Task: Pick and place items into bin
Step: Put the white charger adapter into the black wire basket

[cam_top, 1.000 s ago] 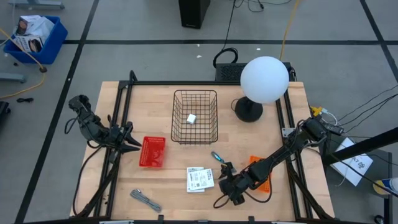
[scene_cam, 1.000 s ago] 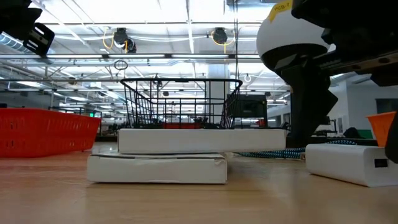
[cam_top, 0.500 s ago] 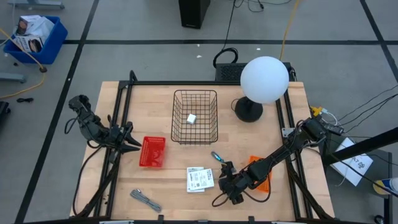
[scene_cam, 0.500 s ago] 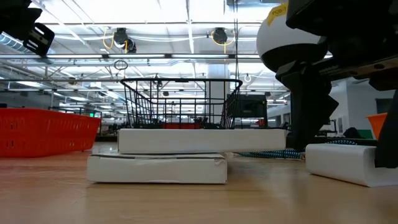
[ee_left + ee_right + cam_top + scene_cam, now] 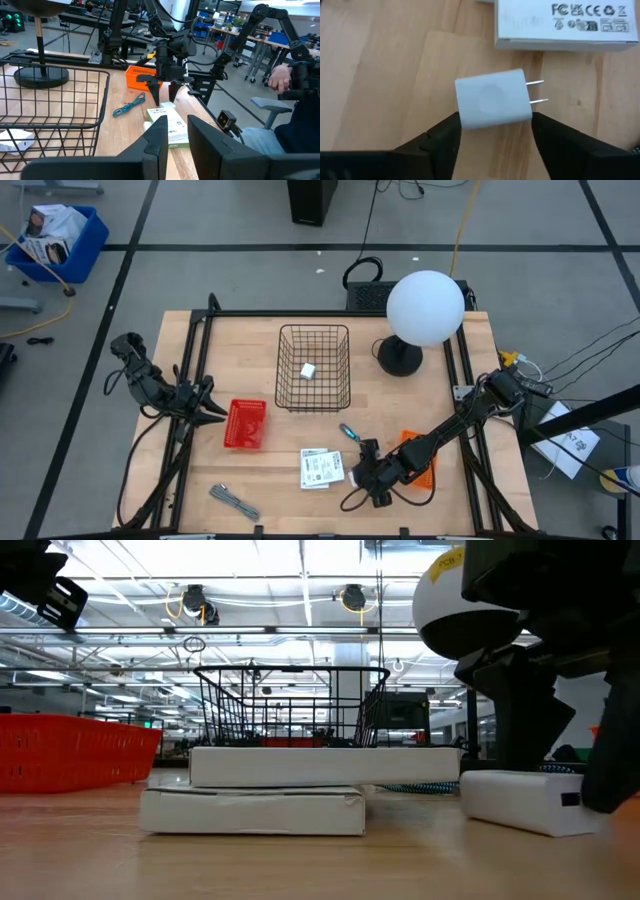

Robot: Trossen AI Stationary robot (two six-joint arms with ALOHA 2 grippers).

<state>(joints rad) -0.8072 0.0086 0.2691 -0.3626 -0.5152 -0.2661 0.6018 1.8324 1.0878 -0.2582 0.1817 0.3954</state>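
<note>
Change: since a second ago the white plug block (image 5: 530,802) has slid toward the stacked packets (image 5: 290,788) in the low view, while the right gripper (image 5: 366,477) has crept slightly closer to them in the high view.

High view: right gripper low over the table (image 5: 270,490), just beside the white card packets (image 5: 322,468); bundled teal cable (image 5: 350,432) just beyond its fingers, orange tray (image 5: 420,458) under its arm. Left gripper (image 5: 215,408) waits at the red basket (image 5: 245,423). Wire bin (image 5: 313,367) holds one white block (image 5: 309,370); grey metal tool (image 5: 234,502) lies well apart, near the front edge.

Low view: plug block rests on the wood between dark fingers, wire bin behind the packets.

Left wrist view: left fingers (image 5: 157,145) parted, holding nothing; right gripper (image 5: 165,95) stands fingers-down by the packets.

Right wrist view: right fingers (image 5: 445,135) spread at either side of the plug block (image 5: 492,98), its prongs pointing toward one finger; firm grip cannot be told.
</note>
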